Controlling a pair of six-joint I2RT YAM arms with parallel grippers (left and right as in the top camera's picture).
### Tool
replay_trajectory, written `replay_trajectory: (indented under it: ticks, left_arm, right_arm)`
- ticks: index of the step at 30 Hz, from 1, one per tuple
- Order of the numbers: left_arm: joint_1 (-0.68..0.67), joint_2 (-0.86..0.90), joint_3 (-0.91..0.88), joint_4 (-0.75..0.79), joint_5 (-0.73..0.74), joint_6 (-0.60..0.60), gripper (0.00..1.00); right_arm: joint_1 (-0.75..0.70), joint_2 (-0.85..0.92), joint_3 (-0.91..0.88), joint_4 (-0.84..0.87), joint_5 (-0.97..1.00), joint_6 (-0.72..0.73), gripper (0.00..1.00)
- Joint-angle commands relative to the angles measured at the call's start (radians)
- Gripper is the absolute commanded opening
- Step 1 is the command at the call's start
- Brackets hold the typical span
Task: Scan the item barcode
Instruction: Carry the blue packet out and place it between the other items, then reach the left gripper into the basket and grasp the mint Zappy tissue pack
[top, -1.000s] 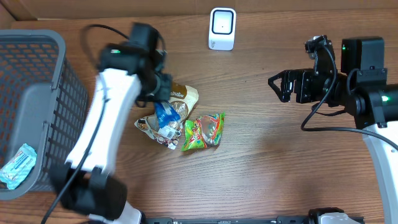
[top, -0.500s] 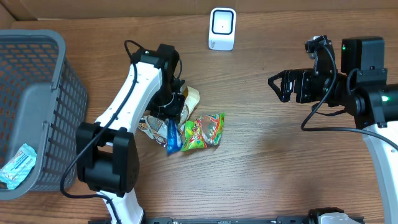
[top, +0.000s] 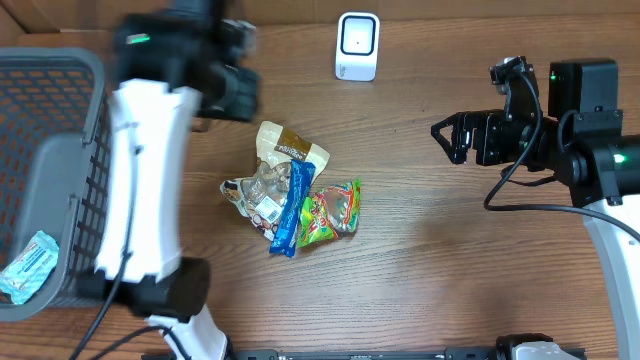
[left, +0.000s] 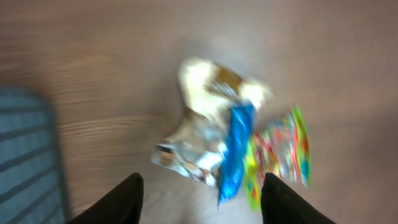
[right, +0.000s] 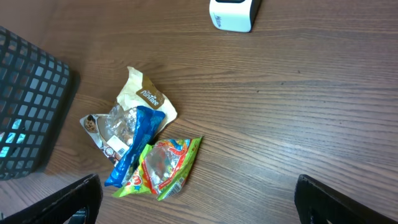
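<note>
Apart from left pincer (left: 202, 182): blue packet (left: 236, 150)

A brown wood-grain worktop (top: 430, 260) carries everything. At its far edge, near the middle, stands a small white plastic scanner box (top: 357, 45), well apart from the rest. At the left side sits a grey plastic mesh basket (top: 60, 70).

Near the centre lies a loose heap of snack packets, all touching. A cream and brown crinkled packet (top: 285, 148) lies farthest back. Its clear, silvery crumpled window (top: 255, 195) lies in front, to the left. A long narrow blue wrapper (top: 290, 210) runs slantwise over the heap, its near end on the wood. A green, red and yellow sweet bag (top: 335, 210) lies just beside it on the right.
</note>
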Motion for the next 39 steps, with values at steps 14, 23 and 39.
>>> replay_trajectory:
  ticks: [14, 23, 39]
  left_arm:
    - [0.892, -0.208, -0.217, 0.005, -0.049, -0.345, 0.63]
    - [1.034, -0.207, -0.670, 0.347, -0.092, -0.526, 0.64]
    - [1.038, -0.205, -1.187, 0.963, -0.258, -0.618, 1.00]
  right_arm:
    - [-0.003, -0.001, 0.025, -0.002, -0.009, -0.004, 0.99]
    - [-0.003, -0.001, 0.025, -0.005, -0.009, -0.004, 0.99]
    - [-0.003, -0.001, 0.025, -0.017, -0.009, -0.004, 1.00]
